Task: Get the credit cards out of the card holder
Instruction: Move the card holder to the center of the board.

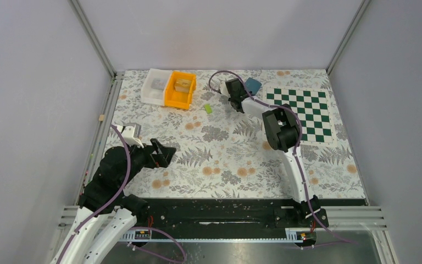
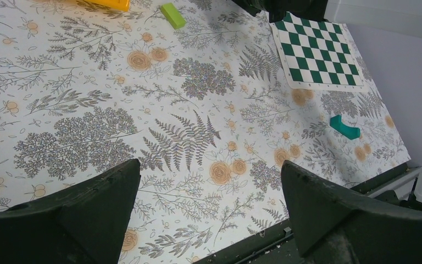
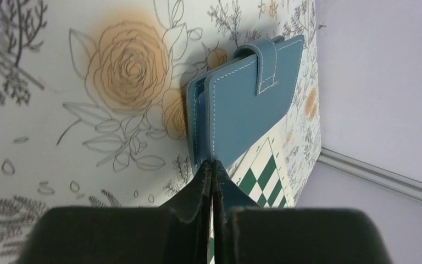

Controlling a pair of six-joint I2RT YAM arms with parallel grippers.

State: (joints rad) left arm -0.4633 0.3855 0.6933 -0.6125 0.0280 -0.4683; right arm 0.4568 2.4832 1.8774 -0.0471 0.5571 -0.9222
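The card holder [image 3: 247, 102] is a blue stitched wallet with a strap, lying closed at the back of the floral table [image 1: 225, 159] by the chessboard corner, also seen from above [image 1: 253, 84]. My right gripper [image 3: 213, 163] is shut, its fingertips pressed together right at the holder's near edge; whether they pinch its cover cannot be told. From above the right gripper [image 1: 240, 89] sits just left of the holder. The credit cards are hidden. My left gripper [image 2: 209, 165] is open over bare table near the front left [image 1: 167, 154], holding nothing.
A white bin [image 1: 155, 87] and an orange bin [image 1: 179, 89] stand at the back left. A lime-green block [image 1: 207, 108] lies between them and the right gripper. A green chessboard mat [image 1: 302, 113] covers the back right. A small teal piece [image 2: 344, 126] lies near the front edge.
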